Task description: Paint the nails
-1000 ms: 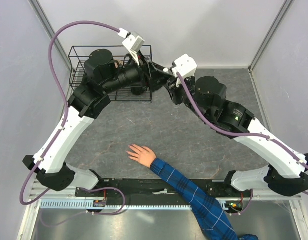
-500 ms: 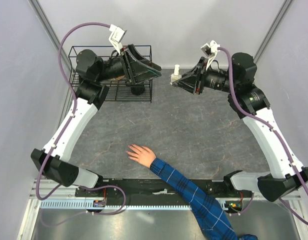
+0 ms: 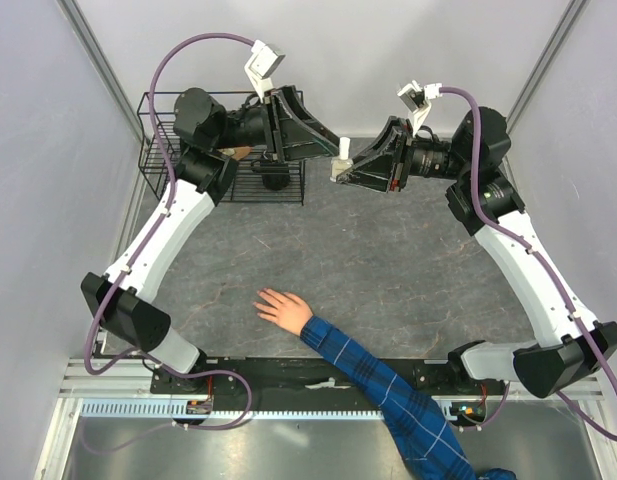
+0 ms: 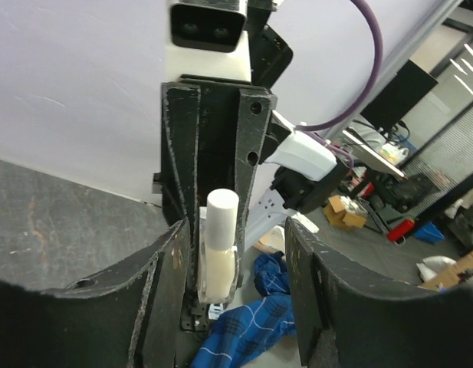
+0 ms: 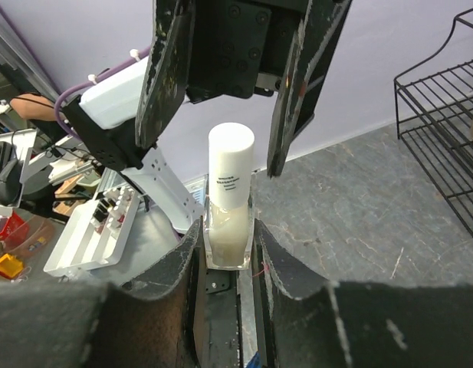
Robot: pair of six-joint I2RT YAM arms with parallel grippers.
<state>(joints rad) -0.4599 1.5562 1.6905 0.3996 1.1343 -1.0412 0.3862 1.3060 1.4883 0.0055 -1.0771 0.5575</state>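
The nails (image 3: 261, 299) cannot be made out. Only a bare hand (image 3: 283, 307) is seen from above, laid flat on the grey table (image 3: 388, 270) near its front edge, fingers pointing left, well apart from both arms. Its blue plaid sleeve (image 3: 388, 395) is cut off by the lower frame edge.

Near the back of the table, a small clear bottle (image 5: 228, 230) with a white cap (image 5: 231, 153) is gripped at its body by the right pincer (image 5: 230, 249), whose jaws are closed against its sides. The bottle's base is in view past the fingertips. Lines of small dark print are seen low on the cap, but they are too fine to be read.

The left pincer (image 4: 238, 226) is held wide, one finger on either side of the cap, with a gap left on each side.

A black wire basket (image 3: 158, 105) at the back left is largely covered by the left arm, and what lies in it cannot be identified.
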